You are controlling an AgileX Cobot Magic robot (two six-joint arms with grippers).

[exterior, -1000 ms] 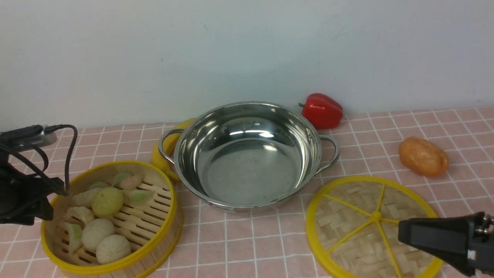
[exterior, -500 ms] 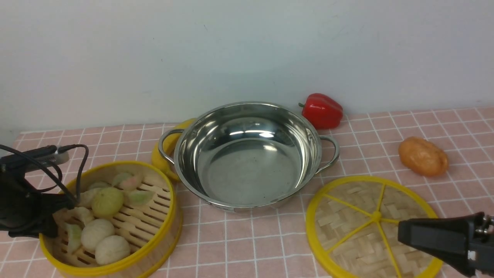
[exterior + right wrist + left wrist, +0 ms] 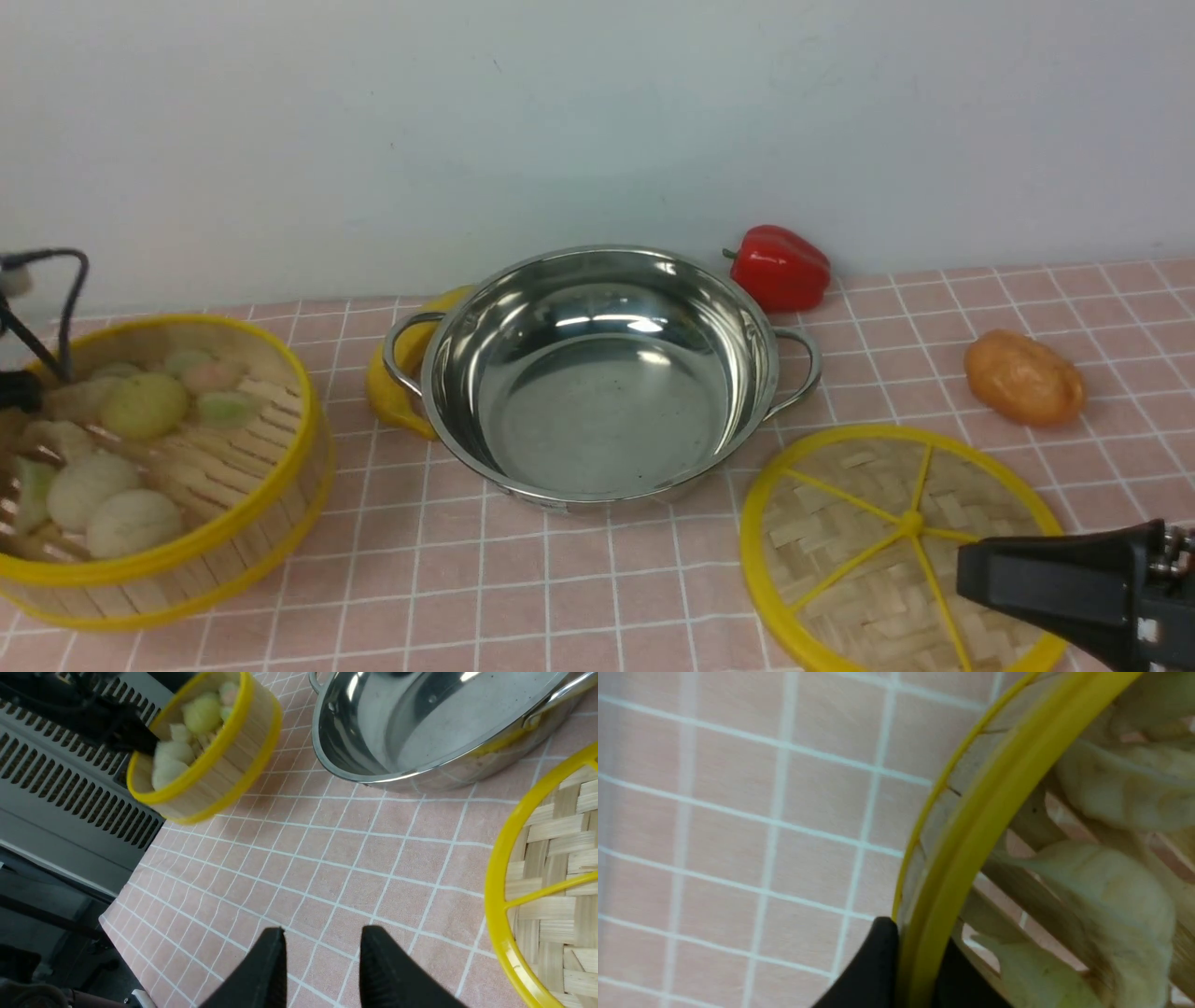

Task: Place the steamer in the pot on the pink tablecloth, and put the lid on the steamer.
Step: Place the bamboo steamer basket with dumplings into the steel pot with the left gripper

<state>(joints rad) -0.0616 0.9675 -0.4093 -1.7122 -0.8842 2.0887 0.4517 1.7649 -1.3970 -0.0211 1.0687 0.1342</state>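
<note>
The steamer, a bamboo basket with yellow rims and pale buns, hangs tilted above the pink tablecloth at the far left. My left gripper is shut on its rim; in the left wrist view both black fingers straddle the yellow rim at the gripper. The steel pot stands empty in the middle. The lid lies flat at the front right. My right gripper is open and empty, well above the lid's near edge; in the right wrist view it is over bare cloth beside the lid.
A red pepper lies behind the pot and an orange potato-like item to its right. A yellow object sits behind the pot's left handle. A grey slatted panel stands beyond the table's left edge.
My left gripper has lifted the steamer off the cloth and carried it up and to the left, tilting it. The right gripper has barely moved.
</note>
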